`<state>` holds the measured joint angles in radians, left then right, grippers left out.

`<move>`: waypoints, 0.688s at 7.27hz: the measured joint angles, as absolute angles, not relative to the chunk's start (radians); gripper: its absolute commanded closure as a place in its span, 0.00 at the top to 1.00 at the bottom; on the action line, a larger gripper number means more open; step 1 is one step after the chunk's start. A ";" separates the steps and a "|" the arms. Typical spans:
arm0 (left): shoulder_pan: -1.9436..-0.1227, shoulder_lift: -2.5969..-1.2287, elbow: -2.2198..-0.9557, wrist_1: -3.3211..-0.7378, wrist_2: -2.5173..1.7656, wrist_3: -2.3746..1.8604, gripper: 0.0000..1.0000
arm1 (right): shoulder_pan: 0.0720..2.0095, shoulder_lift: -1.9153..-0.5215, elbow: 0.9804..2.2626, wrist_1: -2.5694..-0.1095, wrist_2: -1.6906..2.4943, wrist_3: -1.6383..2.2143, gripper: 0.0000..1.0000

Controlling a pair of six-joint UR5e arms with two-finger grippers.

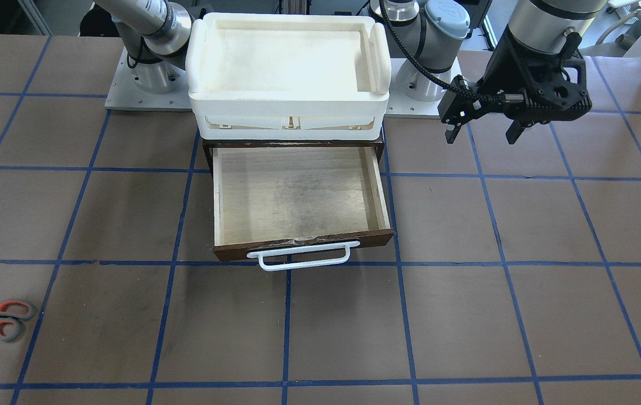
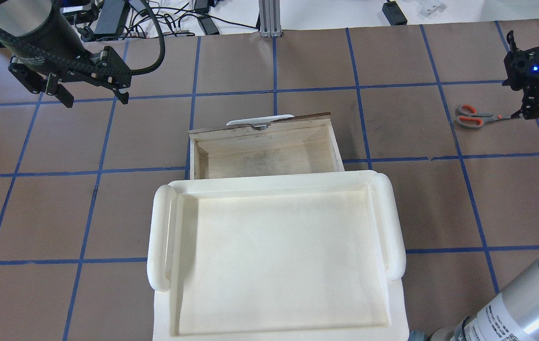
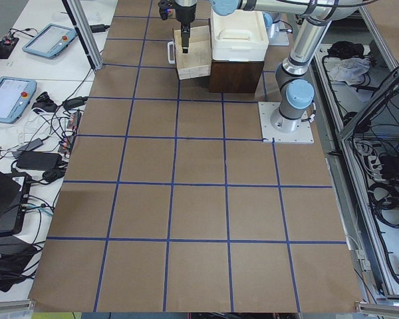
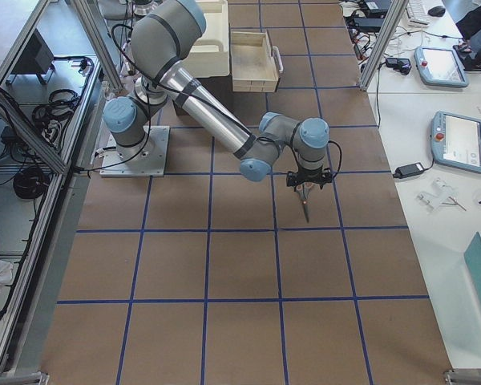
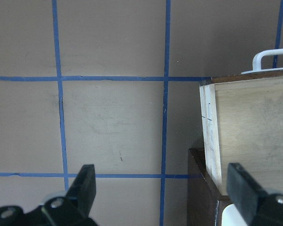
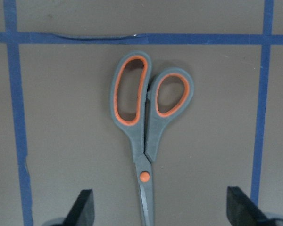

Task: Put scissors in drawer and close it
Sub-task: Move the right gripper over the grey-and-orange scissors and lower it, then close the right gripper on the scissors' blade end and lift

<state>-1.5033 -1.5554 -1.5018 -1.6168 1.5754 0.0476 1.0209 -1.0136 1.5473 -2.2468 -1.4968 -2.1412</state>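
The scissors [image 6: 146, 127] lie flat on the brown table, grey handles with orange loops pointing away from my right gripper [image 6: 160, 197]. That gripper is open and hangs over the blades, one finger on each side. In the overhead view the scissors [image 2: 470, 116] are at the far right, with my right gripper [image 2: 532, 111] beside them. The drawer [image 1: 297, 197] is pulled open and empty, its white handle [image 1: 303, 256] at the front. My left gripper [image 1: 482, 138] is open and empty, above the table beside the drawer [image 5: 245, 132].
A white plastic tray [image 1: 289, 104] sits on top of the dark brown cabinet that holds the drawer. The arm bases stand on plates behind it [image 1: 146, 84]. Blue tape lines grid the table. Tablets and cables lie on side tables [image 3: 26, 93].
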 measured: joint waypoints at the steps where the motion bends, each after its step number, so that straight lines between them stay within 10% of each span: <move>1: -1.503 -1.555 -1.502 -1.617 1.575 0.048 1.00 | 1.019 -0.987 1.537 -2.254 -1.495 -2.171 0.98; 5: -1.503 -1.555 -1.502 -1.617 1.575 0.048 1.00 | 1.019 -0.935 1.528 -2.258 -1.495 -2.230 0.96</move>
<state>-1.5033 -1.5546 -1.5018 -1.6170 1.5754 0.0476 1.0194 -0.9347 1.5280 -2.2580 -1.4948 -2.2298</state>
